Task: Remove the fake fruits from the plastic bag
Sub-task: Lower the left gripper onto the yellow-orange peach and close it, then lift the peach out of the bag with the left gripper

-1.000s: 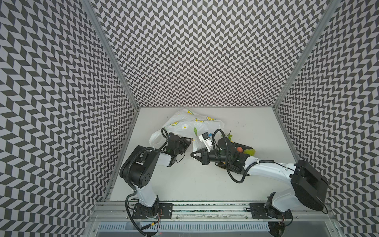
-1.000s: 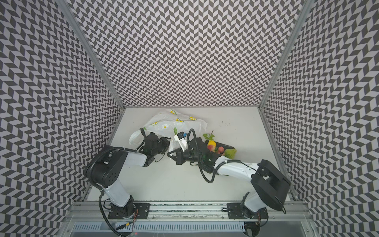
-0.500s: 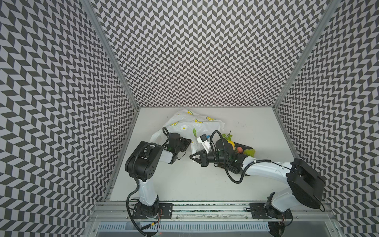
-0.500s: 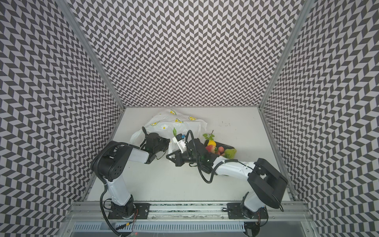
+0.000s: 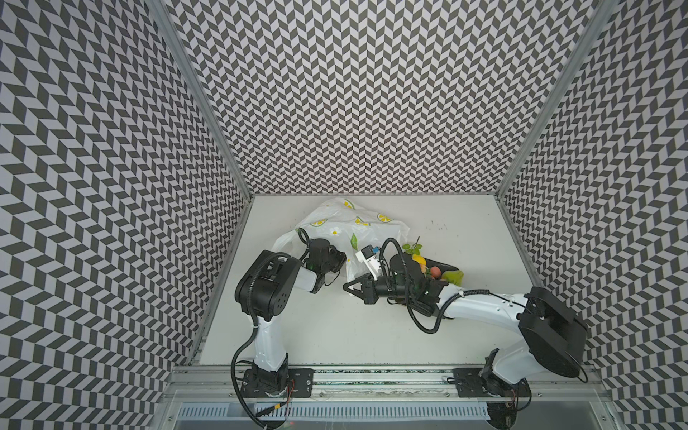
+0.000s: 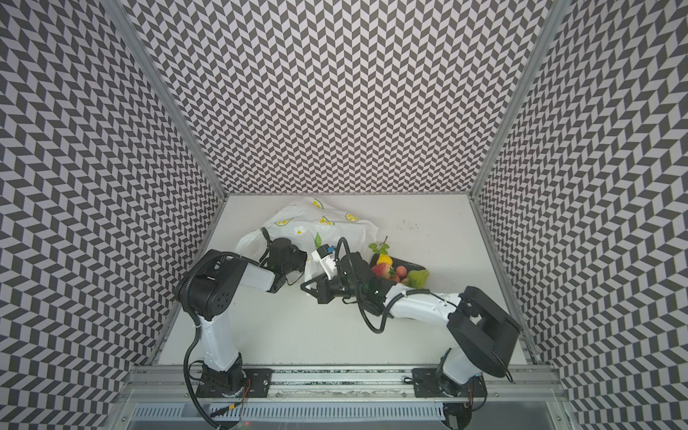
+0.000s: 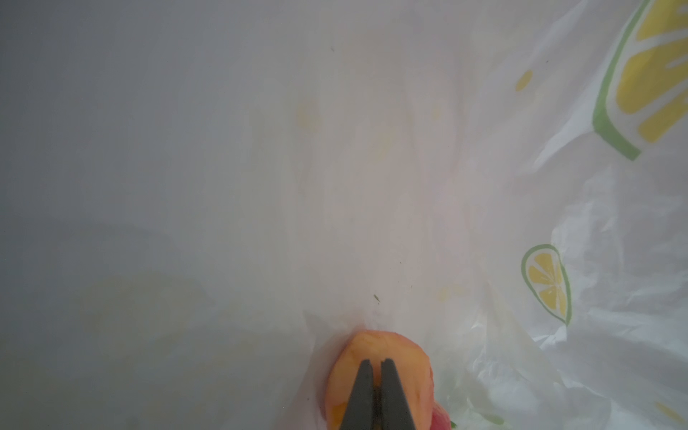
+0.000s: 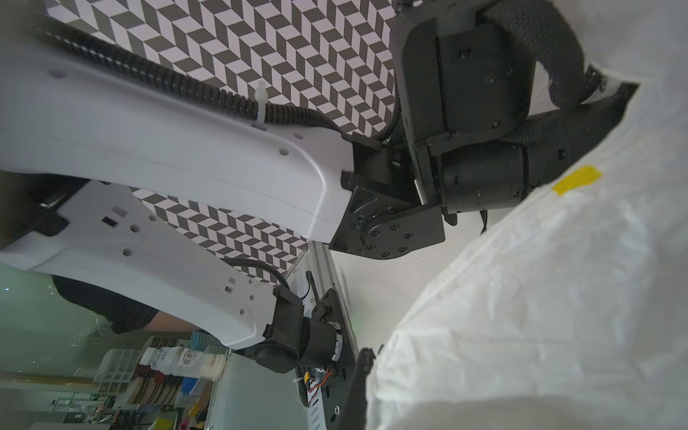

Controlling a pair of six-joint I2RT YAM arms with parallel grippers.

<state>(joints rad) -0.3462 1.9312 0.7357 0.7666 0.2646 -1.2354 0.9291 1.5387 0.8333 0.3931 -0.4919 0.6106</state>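
Both top views: bright, even, diffuse light, with only faint, soft shadows under the arms on the table (image 5: 335,335). Wall (image 5: 372,93) edges splay from wide-angle distortion. Left wrist view: milky, low contrast, unfocused inside the plastic bag (image 7: 558,186). Right wrist view: bag film washed out, near parts soft.

Enclosed cell, even light.
Chevron walls (image 5: 353,93) on three sides; white table (image 5: 335,327); metal rail (image 5: 372,374) along front.
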